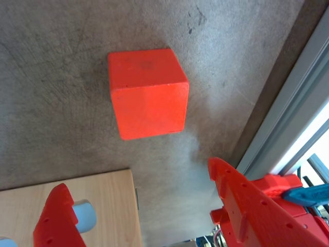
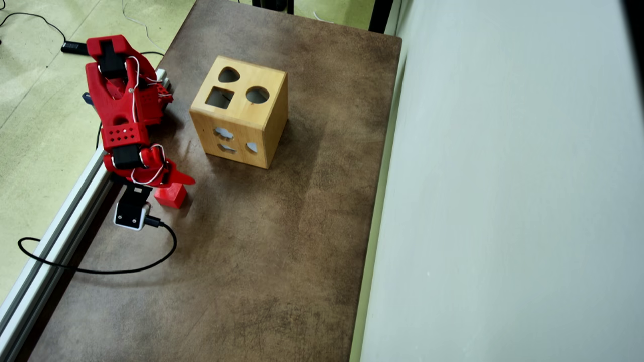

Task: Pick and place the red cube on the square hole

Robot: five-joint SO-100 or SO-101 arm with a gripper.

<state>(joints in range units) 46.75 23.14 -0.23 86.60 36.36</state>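
Note:
The red cube (image 1: 148,93) sits on the brown table, in the upper middle of the wrist view. In the overhead view the cube (image 2: 171,196) lies near the table's left edge. My red gripper (image 1: 138,174) is open and empty. Its two fingers stand wide apart, short of the cube and not touching it. In the overhead view the gripper (image 2: 173,180) hovers by the cube's far side. The wooden shape-sorter box (image 2: 239,111) stands to the right of the arm. Its square hole (image 2: 220,97) is on the top face, beside a round and a heart-like hole.
A corner of the wooden box (image 1: 103,206) shows between my fingers in the wrist view. An aluminium rail (image 2: 60,211) runs along the table's left edge, with a camera cable (image 2: 100,271) lying on the table. A pale wall (image 2: 503,201) borders the right side.

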